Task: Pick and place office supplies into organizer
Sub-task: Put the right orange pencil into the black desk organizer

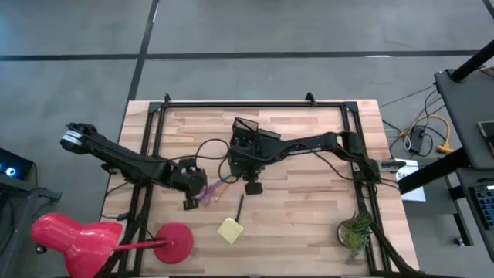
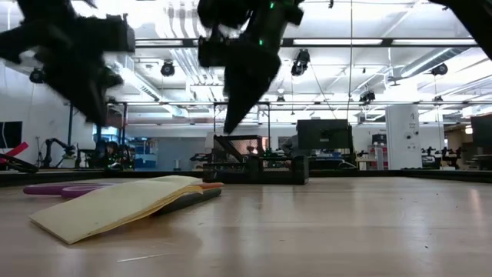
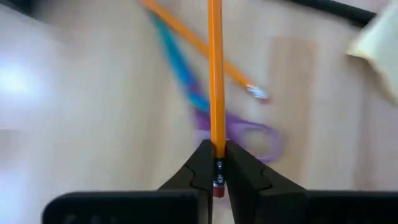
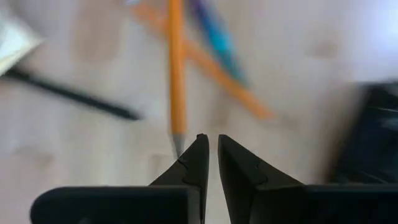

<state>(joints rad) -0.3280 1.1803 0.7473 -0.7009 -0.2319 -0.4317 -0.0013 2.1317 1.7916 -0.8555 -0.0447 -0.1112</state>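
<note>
Pinched between the left gripper (image 3: 213, 163) fingers: thin orange wooden pencil (image 3: 215, 74), eraser end in the jaws, shaft pointing away. Just beyond lie a second orange pencil (image 3: 199, 46) and purple-handled scissors (image 3: 249, 134). Right gripper (image 4: 212, 149) clenched on nothing, hanging above the pile. Black pen (image 1: 240, 207), yellow sticky-note pad (image 1: 230, 230) nearby, unplaced. Black mesh organizer (image 1: 248, 139) behind; contents unclear. Task early.

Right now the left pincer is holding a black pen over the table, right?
Not quite. The left pincer is shut on an orange pencil, not a black pen. The left wrist view shows it. The black pen lies on the table.
</note>
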